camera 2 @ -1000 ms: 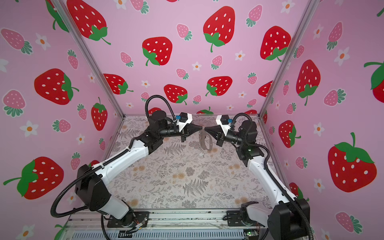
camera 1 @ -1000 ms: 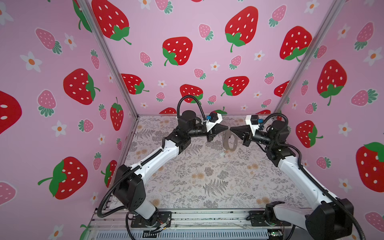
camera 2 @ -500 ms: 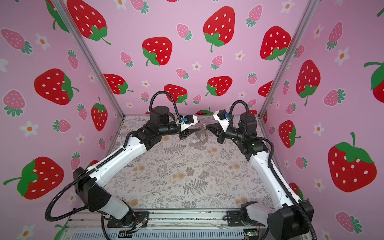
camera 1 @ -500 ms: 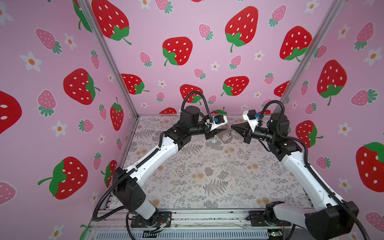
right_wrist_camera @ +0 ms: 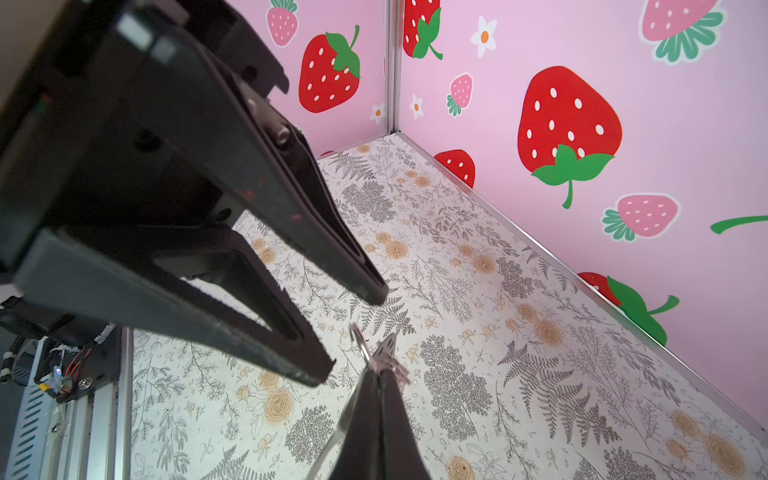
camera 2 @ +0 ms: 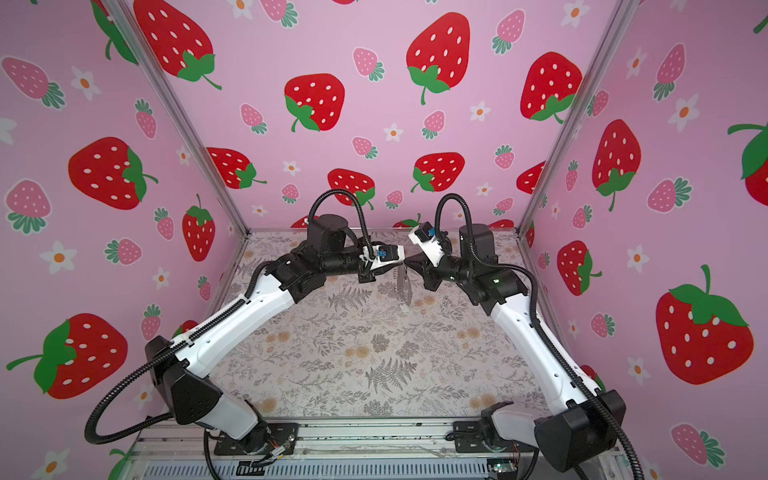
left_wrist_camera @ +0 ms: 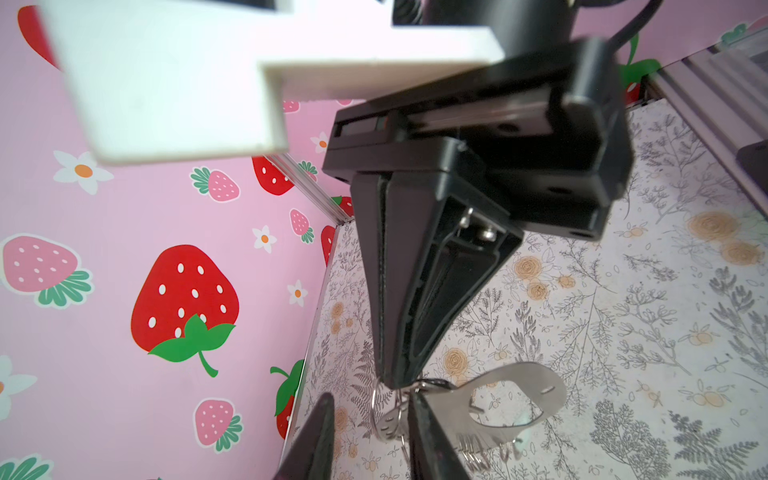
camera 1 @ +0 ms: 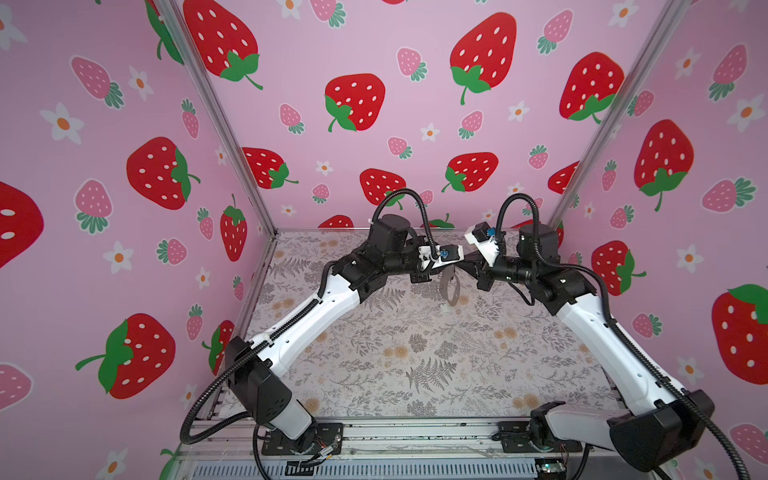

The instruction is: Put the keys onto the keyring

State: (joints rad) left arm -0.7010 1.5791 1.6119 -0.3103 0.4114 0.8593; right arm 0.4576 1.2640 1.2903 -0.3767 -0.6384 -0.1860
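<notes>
**Keyring** (left_wrist_camera: 519,399): held off the desk (camera 1: 415,353), hanging over the middle near the far edge.

**Right gripper** (left_wrist_camera: 397,376): jaws closed tight on the plate's ringed edge, beside the small rings (left_wrist_camera: 380,409). This grip is the same as a second ago.

**Left gripper** (right_wrist_camera: 352,336): a second ago its jaws were pinched together against the keyring. Now they are about a third open with nothing between them, tips just beside the rings.

**Keys**: not made out in any view.

**Reading**: the left gripper has let go. Either a key was just left on a ring or a fresh grip is coming; which one cannot be told.
</notes>
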